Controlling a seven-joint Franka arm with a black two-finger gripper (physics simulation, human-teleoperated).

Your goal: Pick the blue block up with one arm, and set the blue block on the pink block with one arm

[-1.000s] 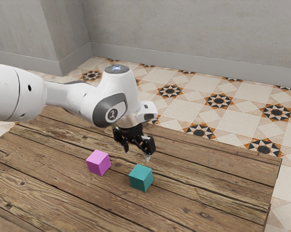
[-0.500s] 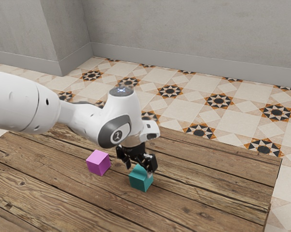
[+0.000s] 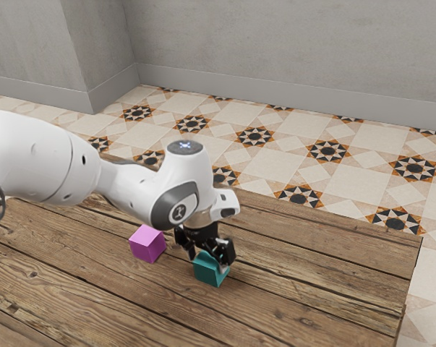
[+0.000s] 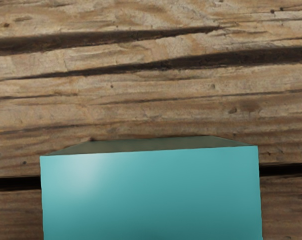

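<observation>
Exterior view: the gripper (image 3: 207, 262) is seen low over the blue block (image 3: 205, 275), close to the pink block (image 3: 147, 243).

The blue block is rendered as a small teal cube with flat, plain faces, and it is seated on the wooden table (image 3: 80, 303), to the exterior view's right of the pink block and apart from it. The black fingers are spread wide and placed on either side of the cube's top, but contact with its sides cannot be made out. The white arm (image 3: 95, 181) is extended from the exterior view's left. In the wrist view, the blue block (image 4: 151, 195) is shown just under the hand as a broad teal face, lit paler toward one corner, with a thin darker face behind it, and it is backed by weathered planks (image 4: 140, 75) with dark cracks.
</observation>
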